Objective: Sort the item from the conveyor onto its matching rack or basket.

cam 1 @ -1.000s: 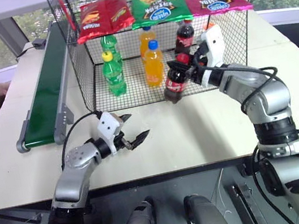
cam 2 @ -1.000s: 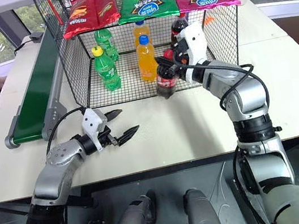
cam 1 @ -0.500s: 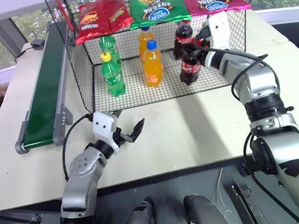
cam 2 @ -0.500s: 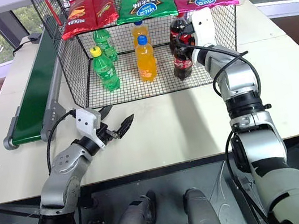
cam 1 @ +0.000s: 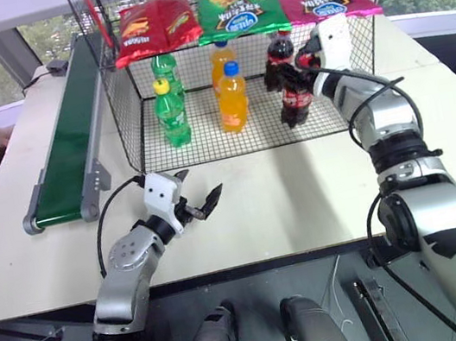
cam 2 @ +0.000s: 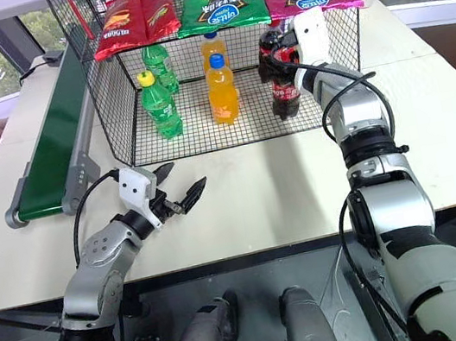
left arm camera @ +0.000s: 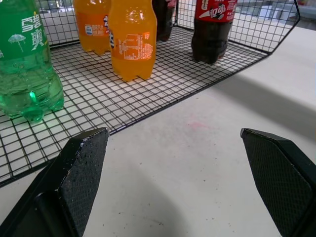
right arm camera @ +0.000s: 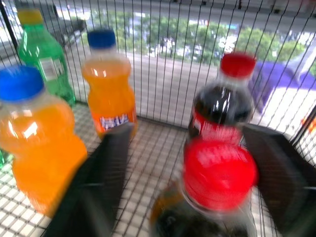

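Black wire mesh forms the cage [cam 1: 140, 124] at the back of the pale surface [cam 1: 302, 193], and the cola bottle [cam 1: 296, 98] stands upright on its grid floor near the front right corner, just in front of a second cola bottle [cam 1: 278, 59] of the same kind. The right tool [cam 1: 305, 66] reaches into the cage at the level of the bottle's red cap; in the right wrist view its two fingers [right arm camera: 111, 163] stand wide apart on either side of the bottle, and they seem not to touch it, though the blur there makes that hard to judge. Two orange soda bottles [cam 1: 231, 95] and two green soda bottles [cam 1: 171, 110] stand further left in the cage, with crisp bags [cam 1: 240, 6] lying on its top shelf. The left tool [cam 1: 201, 203] hovers over the surface in front of the cage, fingers spread and empty. The green conveyor [cam 1: 70, 140] runs along the left side.
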Available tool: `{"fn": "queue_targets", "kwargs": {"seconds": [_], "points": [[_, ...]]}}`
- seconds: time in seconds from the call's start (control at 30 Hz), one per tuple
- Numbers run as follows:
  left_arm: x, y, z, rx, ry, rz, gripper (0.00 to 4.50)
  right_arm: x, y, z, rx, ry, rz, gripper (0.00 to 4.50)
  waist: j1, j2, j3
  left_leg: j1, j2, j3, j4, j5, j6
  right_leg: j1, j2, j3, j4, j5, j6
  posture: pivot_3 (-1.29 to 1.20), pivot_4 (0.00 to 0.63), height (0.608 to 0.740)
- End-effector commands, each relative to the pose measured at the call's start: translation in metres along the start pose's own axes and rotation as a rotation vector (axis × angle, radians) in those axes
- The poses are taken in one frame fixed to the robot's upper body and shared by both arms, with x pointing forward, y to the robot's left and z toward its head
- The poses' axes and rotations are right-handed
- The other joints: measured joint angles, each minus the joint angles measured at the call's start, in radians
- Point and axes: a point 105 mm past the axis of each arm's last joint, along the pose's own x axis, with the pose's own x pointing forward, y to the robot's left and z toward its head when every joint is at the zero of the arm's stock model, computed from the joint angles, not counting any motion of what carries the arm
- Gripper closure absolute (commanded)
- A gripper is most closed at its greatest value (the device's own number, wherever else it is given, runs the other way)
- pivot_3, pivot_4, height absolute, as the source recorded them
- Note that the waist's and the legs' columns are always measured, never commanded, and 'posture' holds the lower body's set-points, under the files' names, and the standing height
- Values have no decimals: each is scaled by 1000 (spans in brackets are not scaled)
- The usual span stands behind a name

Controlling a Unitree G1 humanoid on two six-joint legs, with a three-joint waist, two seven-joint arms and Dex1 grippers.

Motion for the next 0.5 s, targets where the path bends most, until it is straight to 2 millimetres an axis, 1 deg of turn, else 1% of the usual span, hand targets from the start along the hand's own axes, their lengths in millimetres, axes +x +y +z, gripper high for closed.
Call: {"fn": "queue_targets", "kwargs": {"seconds": [0.03, 0.27, 0.33, 0.37, 0.5], "points": [[-1, -5, 11, 28, -37, -11, 0, 1, -1, 21, -12, -59, 6, 16, 0, 0, 0, 0, 0, 0, 0, 0, 0, 0, 0, 0, 0, 0, 0, 0, 150, 738], [-2, -6, 8, 27, -31, -12, 0, -9, -6, 27, -42, -53, 9, 16, 2, 0, 0, 0, 0, 0, 0, 0, 0, 0, 0, 0, 0, -1, -1, 0, 150, 738], [-2, -6, 8, 27, -30, -12, 0, -17, -11, 23, -155, -28, 5, 16, 6, 0, 0, 0, 0, 0, 0, 0, 0, 0, 0, 0, 0, -1, -1, 0, 150, 738], [-2, -5, 8, 27, -30, -12, 0, -21, -11, 21, -183, -11, 10, 16, 6, 0, 0, 0, 0, 0, 0, 0, 0, 0, 0, 0, 0, -1, -1, 0, 150, 738], [-2, -4, 6, 22, -23, -9, 0, -41, -12, 11, -233, 39, 49, 16, 4, 0, 0, 0, -1, 0, 0, 0, 0, 0, -1, 0, 0, -1, -1, 0, 150, 738]]}}
